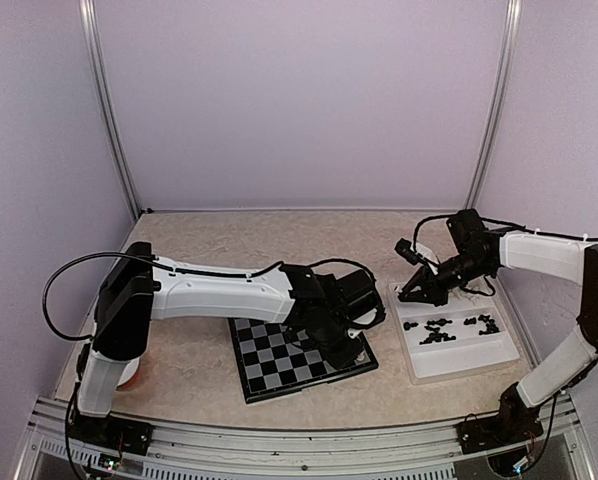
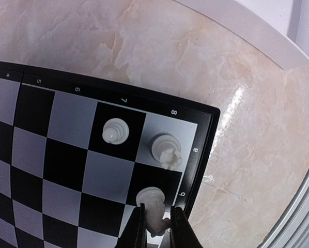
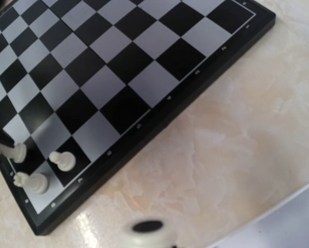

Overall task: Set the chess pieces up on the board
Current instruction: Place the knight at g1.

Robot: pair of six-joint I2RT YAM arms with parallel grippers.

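Gripping now: left gripper is clenched on a small cream-white knight-like chess piece, hard plastic by the look. It sits between the pads over a black edge square of the flat black-and-grey checked chessboard. Can't tell whether its base is touching down.

Just ahead of the fingertips, a cream-white rook-like piece stands on the grey corner square. Ahead-left of that, a cream-white round-topped piece stands on a black square. The two are upright and apart.

Handling, my read:
- The piece is light, stiff and smooth, so it can slip or twist in the pads.
- Its small base makes it tippy.
- Pinch the stem under the head, keep it vertical, and open slowly clear of the neighbours.

Well off to the right, across the beige marbled tabletop, the right gripper is closed. It hovers at the corner of the white rectangular tray, which holds the small black chess pieces. A pale blur shows at its tips in its wrist view, but I can't tell what it is.
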